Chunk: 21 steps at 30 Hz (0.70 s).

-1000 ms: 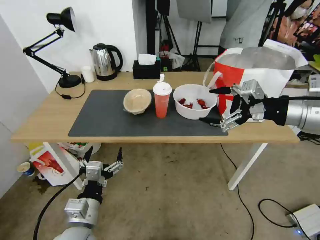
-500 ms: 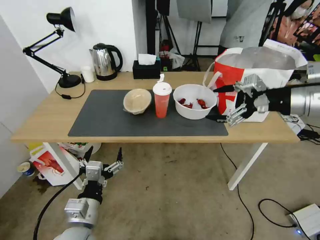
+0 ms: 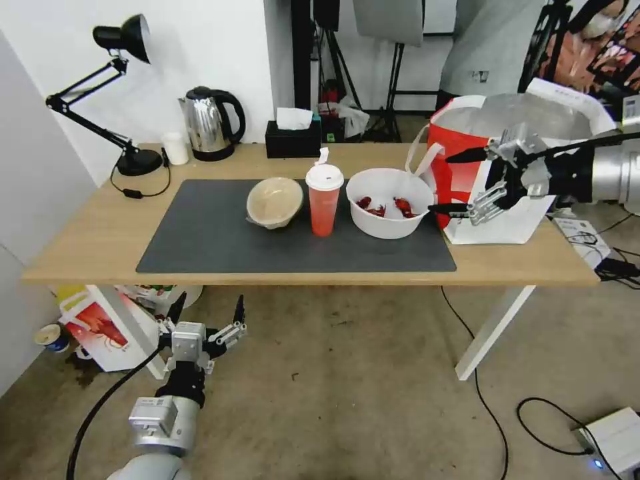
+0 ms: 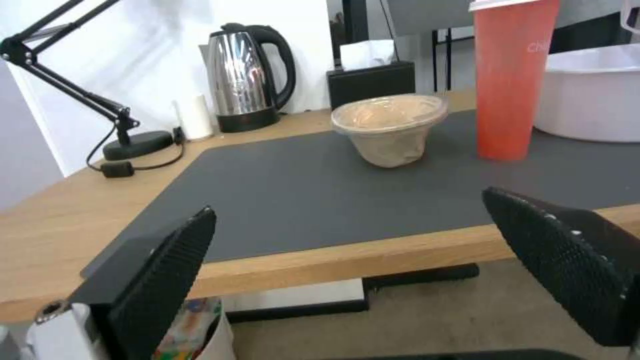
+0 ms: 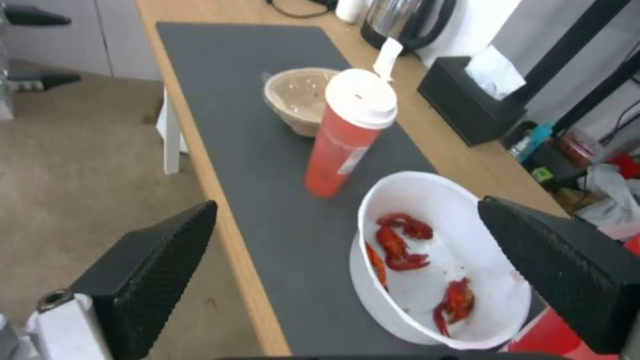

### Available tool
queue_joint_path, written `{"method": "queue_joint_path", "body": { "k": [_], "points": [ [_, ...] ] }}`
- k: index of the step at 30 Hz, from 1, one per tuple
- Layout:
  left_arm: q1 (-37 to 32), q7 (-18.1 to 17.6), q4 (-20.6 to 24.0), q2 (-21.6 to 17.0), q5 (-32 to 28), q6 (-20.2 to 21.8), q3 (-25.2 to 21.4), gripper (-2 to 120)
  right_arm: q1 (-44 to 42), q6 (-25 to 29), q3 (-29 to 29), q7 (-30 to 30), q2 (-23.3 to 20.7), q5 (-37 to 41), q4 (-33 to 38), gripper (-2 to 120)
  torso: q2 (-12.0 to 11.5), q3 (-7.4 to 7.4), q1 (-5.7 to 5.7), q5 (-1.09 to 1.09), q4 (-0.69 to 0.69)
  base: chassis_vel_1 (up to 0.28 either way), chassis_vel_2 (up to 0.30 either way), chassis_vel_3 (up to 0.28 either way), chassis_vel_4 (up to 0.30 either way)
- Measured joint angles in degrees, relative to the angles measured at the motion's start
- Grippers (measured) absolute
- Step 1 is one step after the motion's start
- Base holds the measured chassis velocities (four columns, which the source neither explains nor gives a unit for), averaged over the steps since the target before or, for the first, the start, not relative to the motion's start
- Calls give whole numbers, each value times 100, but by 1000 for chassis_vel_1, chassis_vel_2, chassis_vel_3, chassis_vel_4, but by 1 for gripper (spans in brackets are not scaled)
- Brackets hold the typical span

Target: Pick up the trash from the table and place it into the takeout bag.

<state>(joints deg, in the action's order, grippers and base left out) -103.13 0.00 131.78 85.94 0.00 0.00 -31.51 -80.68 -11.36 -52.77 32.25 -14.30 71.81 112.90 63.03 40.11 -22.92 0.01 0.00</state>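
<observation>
From the head we see the right gripper (image 3: 455,183), jaws spread and empty, at right of frame between the white bowl (image 3: 389,211) and takeout bag (image 3: 513,167) on the desk (image 3: 100,233), the left gripper (image 3: 208,313) low at lower left (jaws open too), while the right wrist looks down on the red cup (image 5: 350,132) and beige bowl (image 5: 300,100).

A studio or lab mocked up as an office corner: a table (image 3: 100,233) with desk lamp (image 3: 113,73) and kettle (image 3: 210,123), bare concrete floor (image 3: 347,400), tripod stands (image 3: 393,80) and loose cables (image 3: 493,413) behind.
</observation>
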Motion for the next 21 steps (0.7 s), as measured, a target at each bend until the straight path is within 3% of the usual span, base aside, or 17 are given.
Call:
{"method": "queue_joint_path", "body": {
  "k": [15, 21],
  "points": [
    [0, 0, 0, 0, 0, 0, 0, 100, -385, 138, -7, 22, -903, 325, -105, 100, 0, 0, 0, -1, 1, 0, 0, 0, 0],
    [0, 0, 0, 0, 0, 0, 0, 100, -987, 155, -429, 30, -1210, 462, -125, 100, 0, 0, 0, -2, 1, 0, 0, 0, 0]
  ]
}}
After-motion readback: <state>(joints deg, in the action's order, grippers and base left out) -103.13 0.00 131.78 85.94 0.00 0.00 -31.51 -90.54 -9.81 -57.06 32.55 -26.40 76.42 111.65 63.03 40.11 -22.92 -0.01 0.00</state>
